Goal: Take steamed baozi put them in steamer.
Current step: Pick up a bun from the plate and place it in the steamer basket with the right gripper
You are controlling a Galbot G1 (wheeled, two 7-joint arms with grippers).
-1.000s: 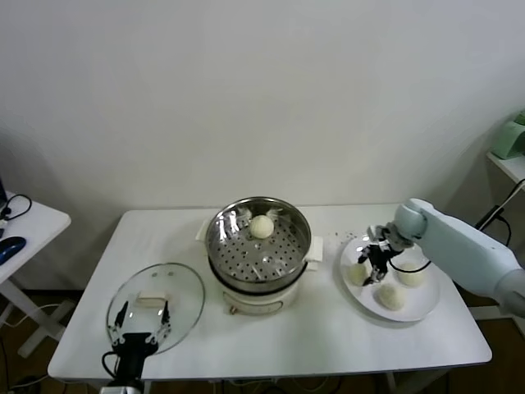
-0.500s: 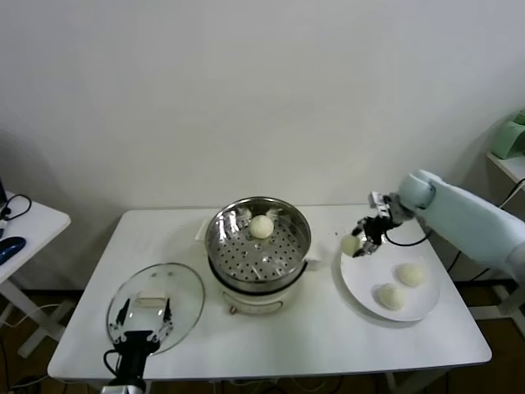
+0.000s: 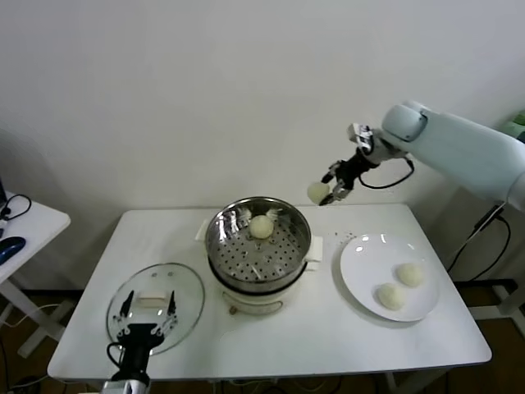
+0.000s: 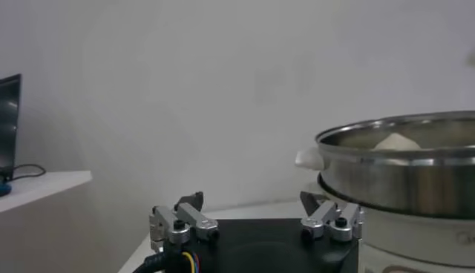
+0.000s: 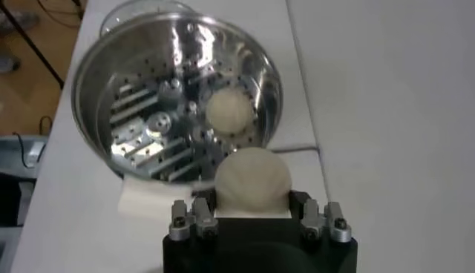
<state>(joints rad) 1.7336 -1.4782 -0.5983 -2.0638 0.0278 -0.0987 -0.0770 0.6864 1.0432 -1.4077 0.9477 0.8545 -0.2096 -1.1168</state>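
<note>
Off-white baozi point(image 3: 317, 192), shiny perforated steel steamer point(image 3: 259, 239) w/ cream base, white plate point(image 3: 361, 268)

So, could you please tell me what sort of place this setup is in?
Probably a lab or office room staged as a kitchen test: a plain white folding table against a bare wall, a steamer, and a side desk with cables.

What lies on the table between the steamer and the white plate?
Nothing large: in the head view the table between the steamer and the white plate is bare, apart from a few tiny dark specks near the plate's far edge.

soft even light (no harsh shadows), glare on the steamer point(image 5: 174, 111).
</note>
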